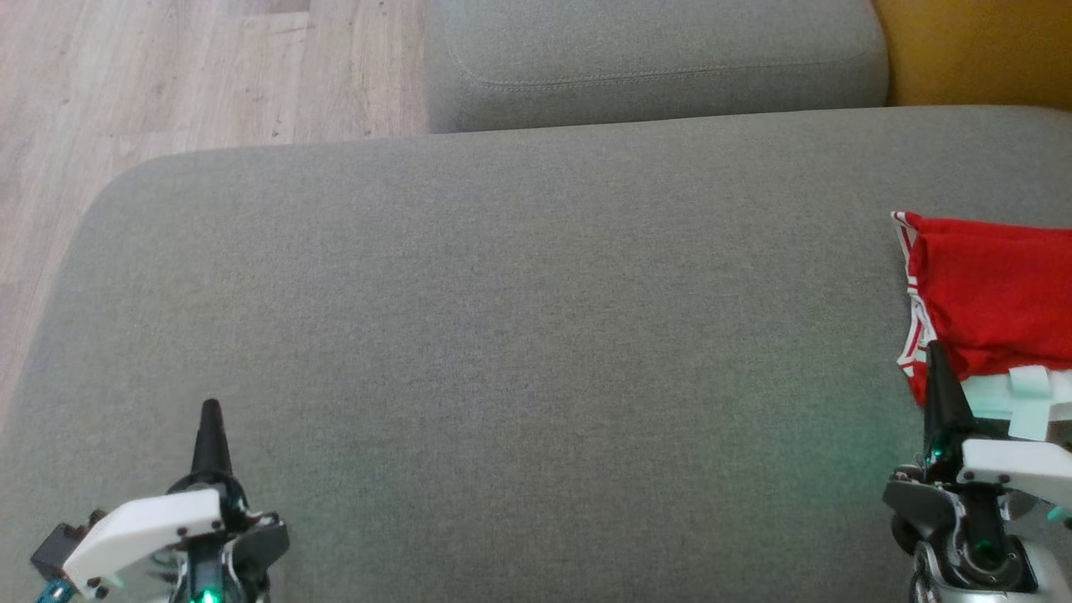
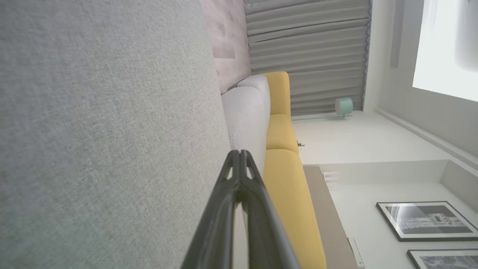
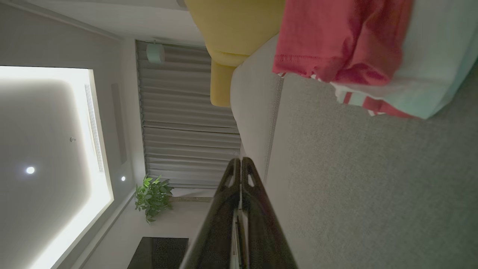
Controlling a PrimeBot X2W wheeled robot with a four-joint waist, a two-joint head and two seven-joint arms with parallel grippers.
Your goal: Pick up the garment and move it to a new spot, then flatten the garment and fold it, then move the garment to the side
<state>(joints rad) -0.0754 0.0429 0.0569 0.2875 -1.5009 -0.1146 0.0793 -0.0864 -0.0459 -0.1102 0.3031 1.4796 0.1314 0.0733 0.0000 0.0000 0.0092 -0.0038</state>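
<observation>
Garment, red with white trim, lies folded at the far right of the sofa seat. Left fingers and right fingers are clenched and empty, the right ones near the cloth. Could be awaiting pickup or already set aside. Layers look loose, so a nudge would splay them.

Wide grey seat cushion: bare fabric across centre and left, an open lane from near edge to far seam. Right side: red garment lies at the edge of the head view, pale fabric against its near side; both block low passes there. Just beside the striped hem stands the right gripper, fingers pressed together. Near left, the left gripper, fingers together too, has bare cushion ahead and to both sides. Far side: second grey cushion rises beyond the seam, yellow cushion at far right. Left edge drops to wood floor.
</observation>
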